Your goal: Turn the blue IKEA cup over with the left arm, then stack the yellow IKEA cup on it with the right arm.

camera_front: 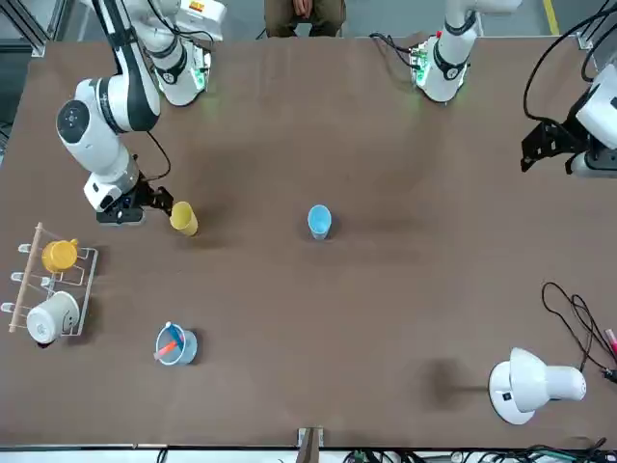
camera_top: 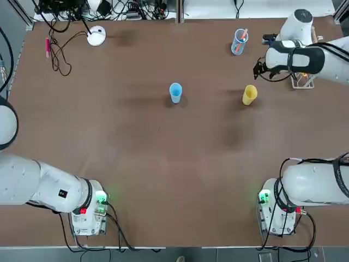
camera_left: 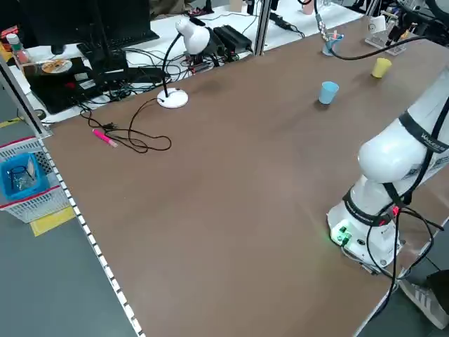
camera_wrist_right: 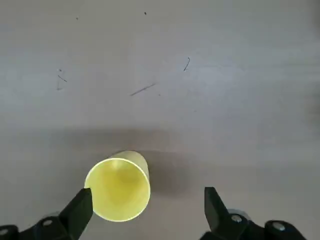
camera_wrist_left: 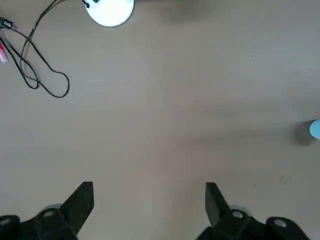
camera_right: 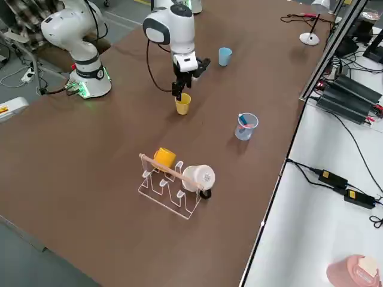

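A: Currently, blue cup stands mouth-up mid-desk, untouched. Yellow cup also upright, well to its right as seen from above, the two apart.

B: Left gripper?

A: Fingers spread, nothing between them. It hangs off near the desk's left edge, well apart from the blue cup; the wrist view catches only a sliver of that cup at the frame edge.

B: Right gripper?

A: Fingers spread too, hovering just beside the yellow cup. In the wrist view the cup's mouth sits close against one finger, not centred in the gap. No contact that I can confirm.

B: So step one not yet done.

A: Correct, blue still needs turning over. Risks, as I judge: closing off-centre would shove or tip the yellow cup, it being light plastic. Stacking before the flip would nest the cups rather than sit yellow on blue's base. Left arm has a long reach; a rim-only pinch could let the tapered wall slip mid-rotation.
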Action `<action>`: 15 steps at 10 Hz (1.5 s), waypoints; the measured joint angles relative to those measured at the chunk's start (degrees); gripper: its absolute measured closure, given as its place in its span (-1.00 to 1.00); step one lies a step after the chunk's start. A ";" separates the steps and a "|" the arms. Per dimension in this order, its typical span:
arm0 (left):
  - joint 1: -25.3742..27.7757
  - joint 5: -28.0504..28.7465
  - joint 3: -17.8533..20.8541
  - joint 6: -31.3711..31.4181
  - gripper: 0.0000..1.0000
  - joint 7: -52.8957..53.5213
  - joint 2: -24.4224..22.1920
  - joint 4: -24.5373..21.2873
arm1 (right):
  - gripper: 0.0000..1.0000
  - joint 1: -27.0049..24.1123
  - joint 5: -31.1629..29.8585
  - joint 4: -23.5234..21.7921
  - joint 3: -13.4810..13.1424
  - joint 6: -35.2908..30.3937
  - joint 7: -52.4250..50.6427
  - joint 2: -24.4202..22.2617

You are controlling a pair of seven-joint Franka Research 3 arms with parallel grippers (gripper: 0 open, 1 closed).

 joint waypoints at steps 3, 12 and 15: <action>0.20 0.00 0.00 -0.05 -0.97 -0.20 0.09 0.01 | -0.95 -0.46 0.00 -1.90 0.00 3.13 -0.38 0.80; 0.67 0.00 0.52 -0.07 -0.97 -4.22 0.33 2.36 | -0.95 -0.45 0.00 -5.23 1.16 9.31 1.57 4.90; 0.67 0.00 0.52 -0.07 -0.98 -4.39 0.63 2.38 | -0.95 -0.37 0.00 -5.61 3.41 9.54 3.97 4.90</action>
